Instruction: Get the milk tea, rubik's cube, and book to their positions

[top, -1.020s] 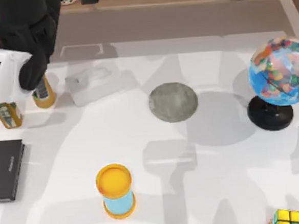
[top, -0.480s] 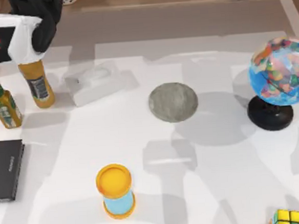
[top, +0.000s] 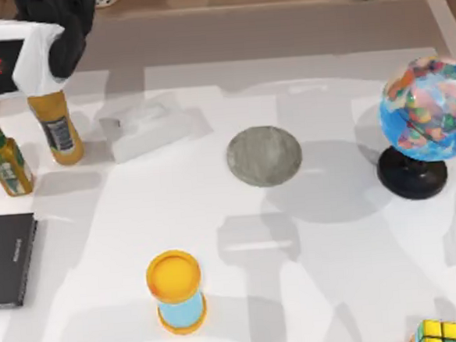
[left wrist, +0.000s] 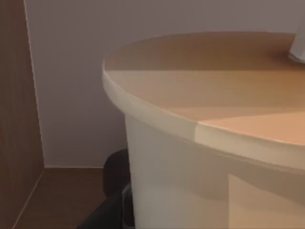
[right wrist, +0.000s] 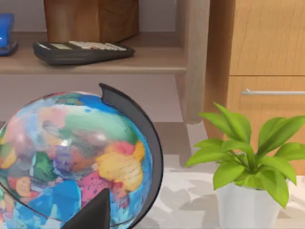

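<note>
Yellow squares with black grid lines mark the rubik's cube point(top: 447, 332) at the near edge of our table point(top: 315, 290), toward its right corner and partly cut by the frame. Further left along the near side stands a short blue cylinder with a yellow lid point(top: 175, 290), and at the left edge lies a thin black slab point(top: 7, 259). Mid-table we see a round grey coaster point(top: 264, 155), well apart from everything — bare on top. To its right sits the multicoloured globe point(top: 429, 118) on a black base; our right wrist view looks past that globe toward a potted plant point(right wrist: 245, 162) and a calculator point(right wrist: 81, 51) on a shelf. At the far left two yellow bottles point(top: 55, 128) stand side by side, with a pale tissue box point(top: 148, 126) beside them. Our left arm point(top: 23, 44) hangs above those bottles; whether its gripper is open or closed we cannot tell. Its wrist view shows a tan-lidded cup point(left wrist: 205, 114), seemingly the milk tea, very close to the camera.
</note>
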`<move>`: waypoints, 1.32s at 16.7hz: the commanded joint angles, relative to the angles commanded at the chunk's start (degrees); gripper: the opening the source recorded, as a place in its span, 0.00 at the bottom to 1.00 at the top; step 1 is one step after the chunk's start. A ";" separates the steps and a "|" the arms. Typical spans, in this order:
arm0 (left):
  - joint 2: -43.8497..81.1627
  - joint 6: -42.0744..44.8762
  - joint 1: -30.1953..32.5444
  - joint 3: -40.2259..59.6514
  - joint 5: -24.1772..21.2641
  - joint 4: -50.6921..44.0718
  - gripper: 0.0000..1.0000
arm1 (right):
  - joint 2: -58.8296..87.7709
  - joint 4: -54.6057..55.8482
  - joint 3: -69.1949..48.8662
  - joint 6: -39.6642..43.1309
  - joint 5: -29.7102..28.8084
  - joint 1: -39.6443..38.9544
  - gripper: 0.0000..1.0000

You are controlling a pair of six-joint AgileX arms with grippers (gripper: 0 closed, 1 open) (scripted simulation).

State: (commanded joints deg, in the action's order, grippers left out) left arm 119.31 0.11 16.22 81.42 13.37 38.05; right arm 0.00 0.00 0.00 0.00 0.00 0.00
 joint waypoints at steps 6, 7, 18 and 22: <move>0.00 0.00 0.00 0.00 0.00 0.00 0.32 | 0.00 0.00 0.00 0.00 0.00 0.00 1.00; 0.00 0.00 0.00 0.00 0.00 0.00 0.25 | 0.00 0.00 0.00 0.00 0.00 0.00 1.00; 0.00 0.00 0.00 0.00 0.00 0.00 0.00 | 0.00 0.00 0.00 0.00 0.00 0.00 1.00; -2.33 0.14 0.67 -2.28 0.64 0.64 0.00 | 0.00 0.00 0.00 0.00 0.00 0.00 1.00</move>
State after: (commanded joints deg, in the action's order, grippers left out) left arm 116.98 0.24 16.89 79.14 14.01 38.69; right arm 0.00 0.00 0.00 0.00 0.00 0.00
